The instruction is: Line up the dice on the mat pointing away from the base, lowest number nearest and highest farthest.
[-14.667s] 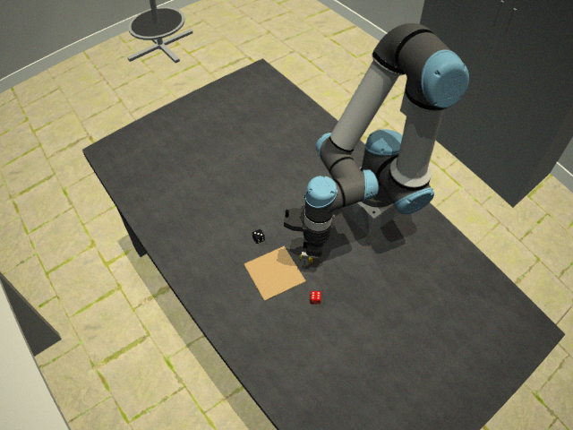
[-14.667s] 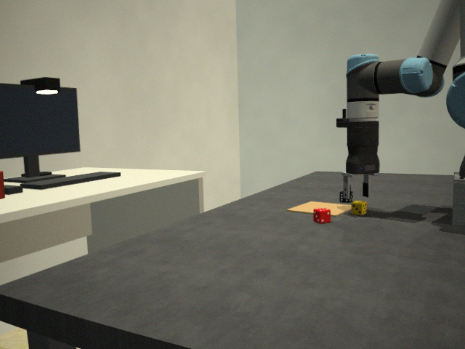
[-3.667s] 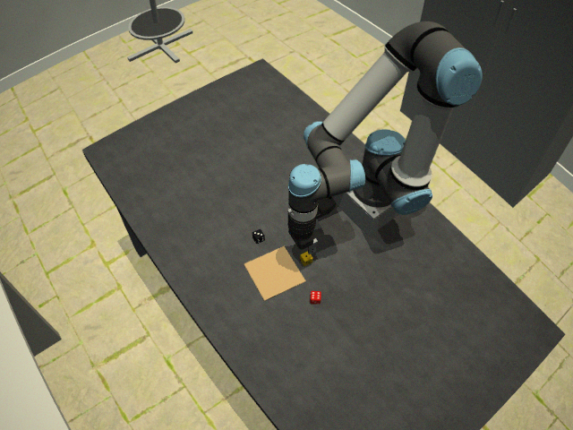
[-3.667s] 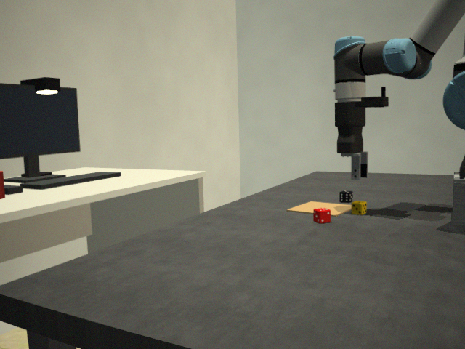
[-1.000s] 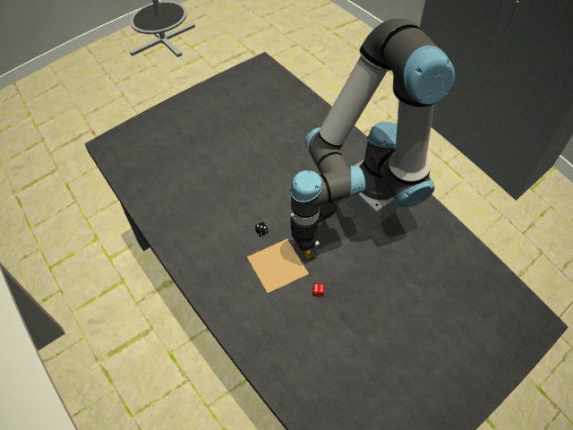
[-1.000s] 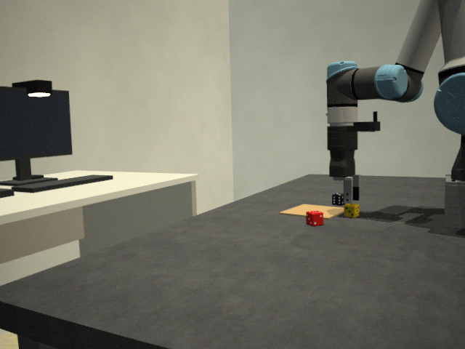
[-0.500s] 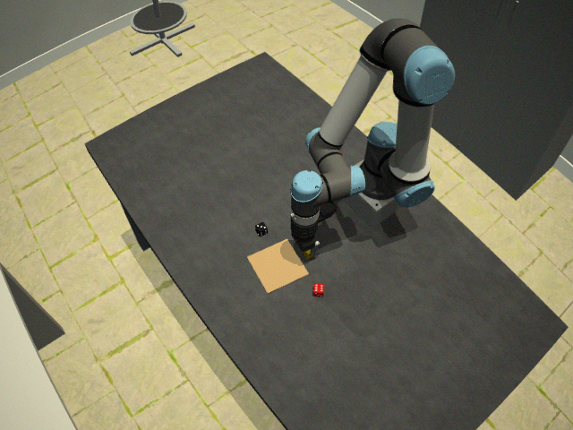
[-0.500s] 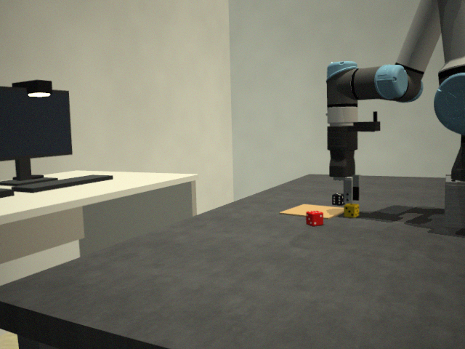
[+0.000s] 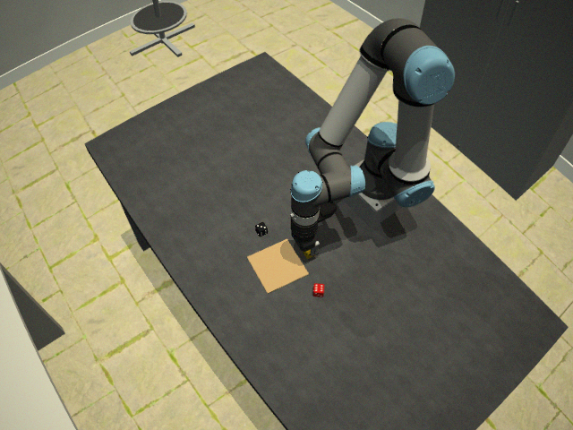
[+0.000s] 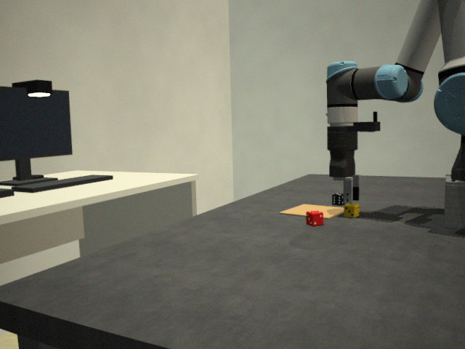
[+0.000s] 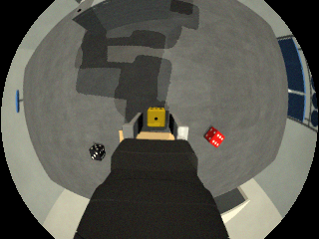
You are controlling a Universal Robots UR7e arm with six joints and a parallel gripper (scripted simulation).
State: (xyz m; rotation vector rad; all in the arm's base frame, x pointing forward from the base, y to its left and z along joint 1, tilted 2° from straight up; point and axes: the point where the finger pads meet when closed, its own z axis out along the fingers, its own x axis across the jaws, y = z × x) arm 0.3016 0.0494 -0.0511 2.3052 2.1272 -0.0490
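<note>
Where hidden, yellow die half-covered.

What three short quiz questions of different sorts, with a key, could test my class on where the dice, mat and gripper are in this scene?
1. True or false: the red die lies on the mat.
2. Which die sits directly under the gripper?
A. black
B. yellow
C. red
3. Fill in: the gripper's fingers stand ____ and hold nothing.

Key
1. False; it rests on the table beside the mat.
2. B, the yellow die; the black die sits off to one side.
3. Open.
</note>
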